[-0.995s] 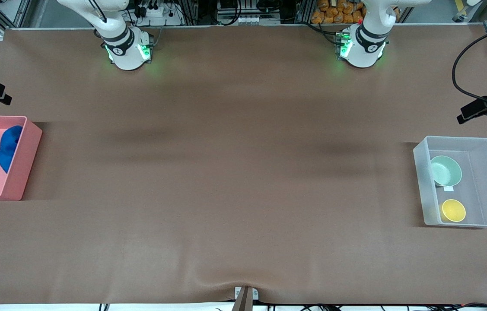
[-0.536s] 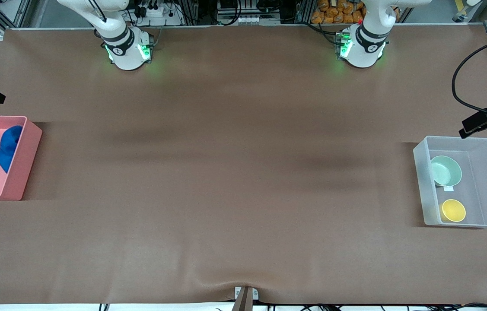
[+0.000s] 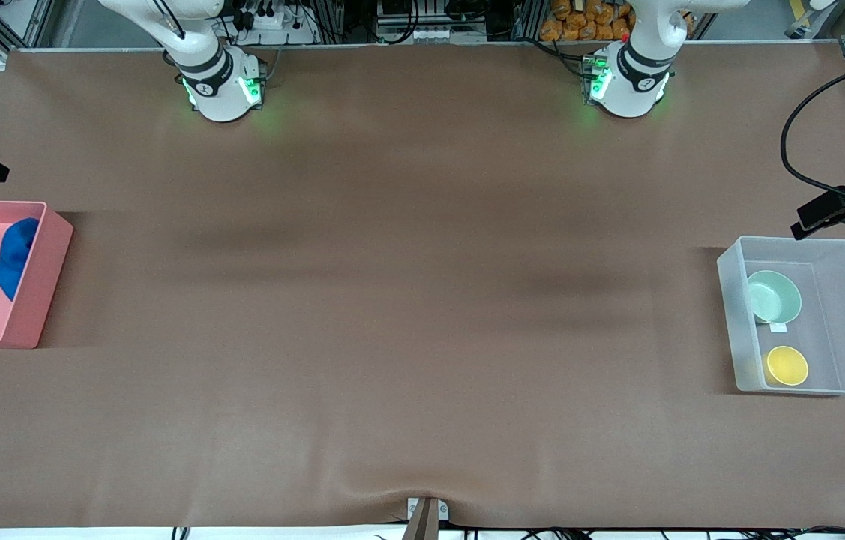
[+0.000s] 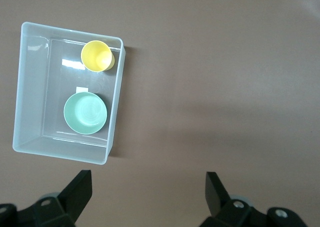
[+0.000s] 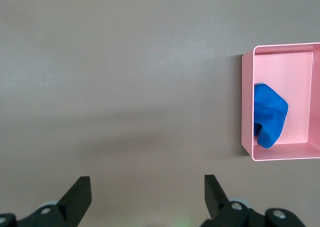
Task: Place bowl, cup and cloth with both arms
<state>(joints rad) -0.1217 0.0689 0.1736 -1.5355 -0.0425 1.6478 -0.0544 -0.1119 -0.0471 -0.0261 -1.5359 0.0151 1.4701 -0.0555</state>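
Bowl (image 3: 774,296), cup (image 3: 787,365) in clear bin (image 3: 729,315) at 3 o'clock | cloth (image 3: 13,256) in pink bin (image 3: 47,277) at 9 o'clock: sorted by kind | left hand (image 4: 147,199), right hand (image 5: 146,199) both spread, high over bare worktop (image 3: 407,300), holding nothing.

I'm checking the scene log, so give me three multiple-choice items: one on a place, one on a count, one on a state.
1. Where is the blue cloth?
A. in the pink bin
B. on the bare table
C. in the clear bin

2. How many things lie in the clear bin?
A. one
B. two
C. three

3. How do the left gripper's fingers stand?
A. shut on the yellow cup
B. shut on nothing
C. apart, holding nothing

Key: 1 A, pink walls surround it; 2 B, green bowl and yellow cup; 3 C, bare table shows between the fingers.
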